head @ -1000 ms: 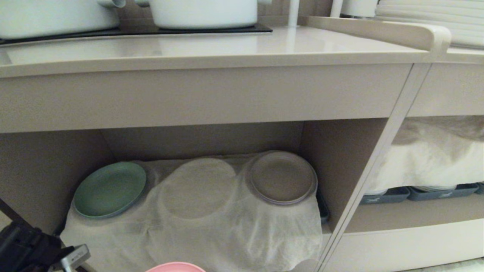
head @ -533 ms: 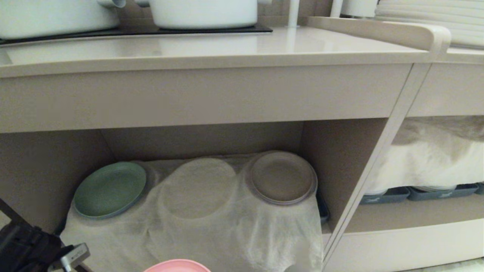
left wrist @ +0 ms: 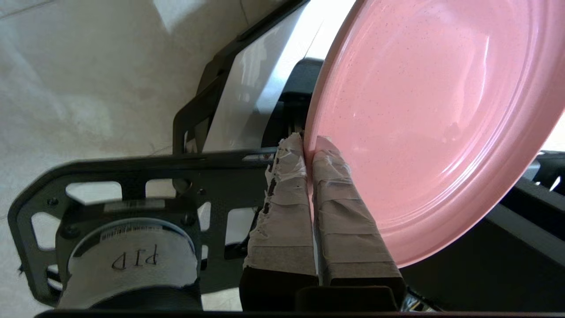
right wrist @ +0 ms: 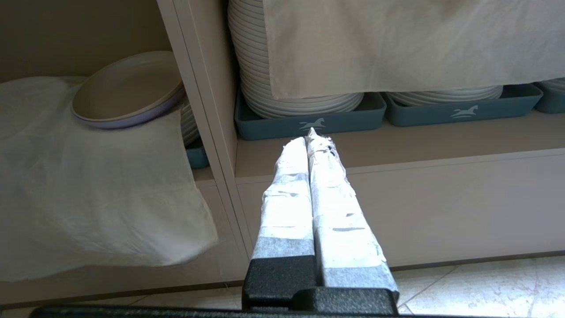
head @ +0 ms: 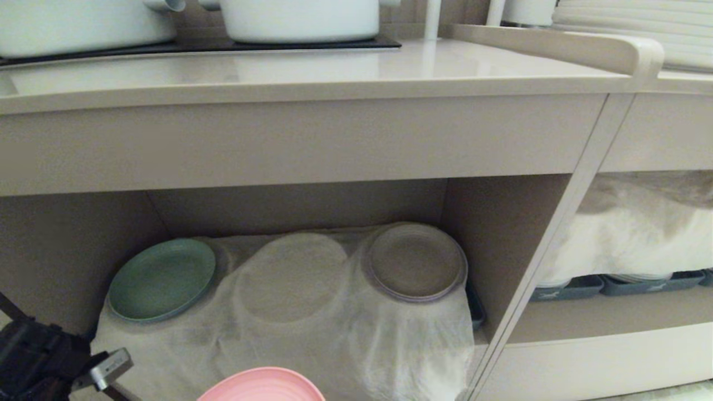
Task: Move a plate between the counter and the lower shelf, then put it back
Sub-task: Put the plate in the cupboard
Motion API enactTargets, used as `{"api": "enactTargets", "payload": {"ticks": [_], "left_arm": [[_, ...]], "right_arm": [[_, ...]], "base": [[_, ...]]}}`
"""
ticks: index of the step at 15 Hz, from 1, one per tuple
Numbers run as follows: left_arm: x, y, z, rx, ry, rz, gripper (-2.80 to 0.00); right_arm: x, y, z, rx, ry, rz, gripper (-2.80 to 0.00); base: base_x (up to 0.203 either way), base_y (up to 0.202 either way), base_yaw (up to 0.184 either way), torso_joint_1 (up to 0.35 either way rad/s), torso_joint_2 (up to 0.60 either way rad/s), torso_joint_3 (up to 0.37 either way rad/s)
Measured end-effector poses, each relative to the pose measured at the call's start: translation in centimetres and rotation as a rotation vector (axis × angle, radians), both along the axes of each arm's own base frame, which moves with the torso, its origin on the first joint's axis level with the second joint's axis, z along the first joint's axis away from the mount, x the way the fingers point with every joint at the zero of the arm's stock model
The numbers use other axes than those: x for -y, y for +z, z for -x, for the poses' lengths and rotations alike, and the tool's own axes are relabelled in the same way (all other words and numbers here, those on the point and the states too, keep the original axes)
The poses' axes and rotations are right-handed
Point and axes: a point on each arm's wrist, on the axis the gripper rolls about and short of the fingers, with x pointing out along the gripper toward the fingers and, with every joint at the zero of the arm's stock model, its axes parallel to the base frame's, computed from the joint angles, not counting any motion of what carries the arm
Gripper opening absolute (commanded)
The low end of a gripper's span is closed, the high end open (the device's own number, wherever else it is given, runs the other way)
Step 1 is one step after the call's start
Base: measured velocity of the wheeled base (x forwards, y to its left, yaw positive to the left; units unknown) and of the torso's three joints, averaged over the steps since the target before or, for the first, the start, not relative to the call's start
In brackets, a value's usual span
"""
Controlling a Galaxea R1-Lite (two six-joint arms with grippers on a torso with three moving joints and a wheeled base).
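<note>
Head view, counter: the beige counter (head: 334, 67) spans the top, with a thick front edge; two white pots (head: 301, 19) stand on the black hob (head: 200, 44) at the back, and the front strip of worktop is bare.
Head view, lower shelf: the lower shelf (head: 501, 234) opens below the counter between plain side walls, lined with a white cloth (head: 289, 345) that hangs over its front edge.
Head view, on the cloth: a green plate (head: 161, 278) lies at the left, a beige plate (head: 415, 262) at the right near the side wall, and a round shape under the cloth sits between them.
Head view, plate: only the upper arc of the pink plate (head: 262, 384) shows at the bottom edge, in front of the hanging cloth and outside the shelf.
Head view, left arm: its dark wrist (head: 39, 362) sits in the lower left corner, beside the shelf's left wall.
Left wrist view, left gripper: the left gripper (left wrist: 309, 143) pinches the plate's (left wrist: 432, 119) rim between its taped fingers (left wrist: 287, 198); the plate tilts steeply, with pale floor (left wrist: 88, 66) open beyond it.
Right wrist view, right gripper: the right gripper (right wrist: 311, 137) holds nothing, its taped fingers pressed together, in front of the neighbouring shelf where white plates (right wrist: 300, 97) stack in grey trays (right wrist: 309, 123) under a cloth.
</note>
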Motion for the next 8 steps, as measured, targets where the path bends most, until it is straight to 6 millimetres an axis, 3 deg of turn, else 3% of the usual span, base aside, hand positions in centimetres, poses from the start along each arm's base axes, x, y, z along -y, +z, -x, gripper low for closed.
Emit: {"api": "enactTargets", "payload": {"ticks": [8], "left_arm": [[0.21, 0.12, -0.92, 0.039, 0.045, 0.029, -2.8]], "right_arm": [[0.0, 0.0, 0.0, 0.0, 0.001, 0.0, -2.8]], "base": [[0.0, 0.0, 0.0, 0.0, 0.0, 0.0]]}}
